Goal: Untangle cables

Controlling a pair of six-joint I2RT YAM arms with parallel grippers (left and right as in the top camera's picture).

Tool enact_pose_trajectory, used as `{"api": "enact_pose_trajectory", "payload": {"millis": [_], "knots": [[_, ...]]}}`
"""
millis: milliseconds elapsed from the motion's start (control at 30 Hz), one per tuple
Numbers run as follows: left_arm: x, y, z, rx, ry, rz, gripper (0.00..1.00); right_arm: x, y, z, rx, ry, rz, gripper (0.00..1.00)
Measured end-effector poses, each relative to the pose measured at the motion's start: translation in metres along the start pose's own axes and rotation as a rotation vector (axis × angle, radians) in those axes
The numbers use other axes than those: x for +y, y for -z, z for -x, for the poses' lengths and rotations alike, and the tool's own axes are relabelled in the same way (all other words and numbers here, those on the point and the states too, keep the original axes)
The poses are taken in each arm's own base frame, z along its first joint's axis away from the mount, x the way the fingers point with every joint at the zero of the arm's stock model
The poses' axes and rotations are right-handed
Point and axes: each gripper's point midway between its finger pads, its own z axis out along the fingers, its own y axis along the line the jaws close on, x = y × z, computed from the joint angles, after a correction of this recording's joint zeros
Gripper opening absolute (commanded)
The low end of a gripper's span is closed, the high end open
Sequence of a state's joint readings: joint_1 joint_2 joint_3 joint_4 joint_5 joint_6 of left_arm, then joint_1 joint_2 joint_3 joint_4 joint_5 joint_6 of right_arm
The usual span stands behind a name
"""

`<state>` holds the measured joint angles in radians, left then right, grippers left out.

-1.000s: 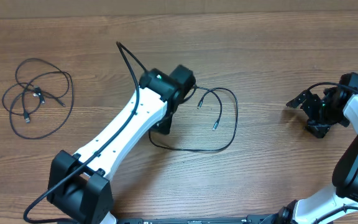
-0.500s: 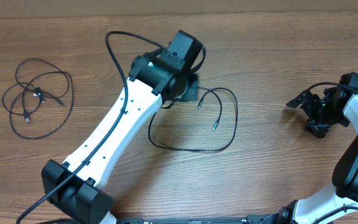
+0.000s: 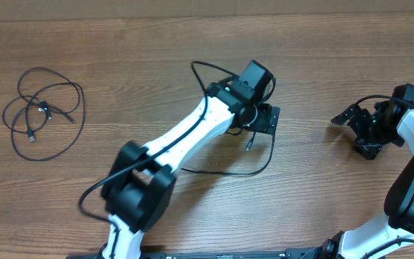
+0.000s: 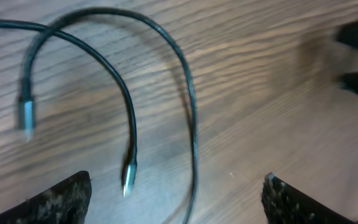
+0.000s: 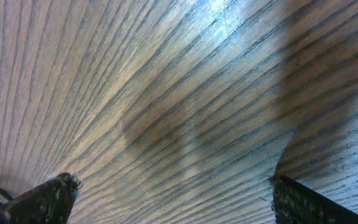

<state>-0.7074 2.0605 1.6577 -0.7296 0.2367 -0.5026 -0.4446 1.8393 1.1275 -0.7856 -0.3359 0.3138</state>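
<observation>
Under the left gripper (image 4: 176, 186), 1 cable (image 4: 191, 106) lies alone in an open loop; far left, the bundle (image 3: 42, 113) looks tangled, so roughly half the job seems left.
Left fingers (image 4: 61, 199) are spread wide over the cable's 2 plug ends, pinching nothing; contact I cannot tell. Farther right, the right gripper (image 5: 173, 183) is spread over bare wood (image 5: 166, 93), empty.
</observation>
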Motion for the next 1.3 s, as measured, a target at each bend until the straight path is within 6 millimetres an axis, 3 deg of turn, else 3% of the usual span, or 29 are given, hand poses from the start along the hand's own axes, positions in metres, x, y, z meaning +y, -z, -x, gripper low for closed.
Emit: {"api": "enact_pose_trajectory", "payload": {"millis": [100,200,433,533,633,900,1000,1300], "knots": [[0.006,-0.029,0.002,0.004,0.009,-0.002,0.95,0.000,0.000,0.000,0.001,0.000,0.000,1.00],[0.009,-0.048,0.006,-0.004,0.021,-0.008,0.82,0.000,0.000,0.000,0.000,0.000,0.000,1.00],[0.011,-0.075,0.005,-0.014,0.025,0.000,0.82,0.000,0.000,0.000,0.001,0.000,0.000,1.00],[0.011,-0.077,0.002,-0.024,0.019,0.040,0.67,0.000,0.000,0.000,0.000,0.000,0.000,1.00],[0.014,-0.079,-0.007,-0.012,0.008,0.101,0.36,0.000,0.000,0.000,0.000,0.000,0.000,1.00],[0.030,-0.075,-0.030,0.050,-0.030,0.255,0.24,0.000,0.000,0.000,0.000,0.000,0.000,1.00],[0.038,-0.070,-0.041,0.096,-0.048,0.298,0.04,0.000,0.000,0.000,0.000,0.000,0.000,1.00],[0.045,-0.057,-0.077,0.274,-0.084,0.308,0.04,0.000,0.000,0.000,0.000,0.000,0.000,1.00]]}}
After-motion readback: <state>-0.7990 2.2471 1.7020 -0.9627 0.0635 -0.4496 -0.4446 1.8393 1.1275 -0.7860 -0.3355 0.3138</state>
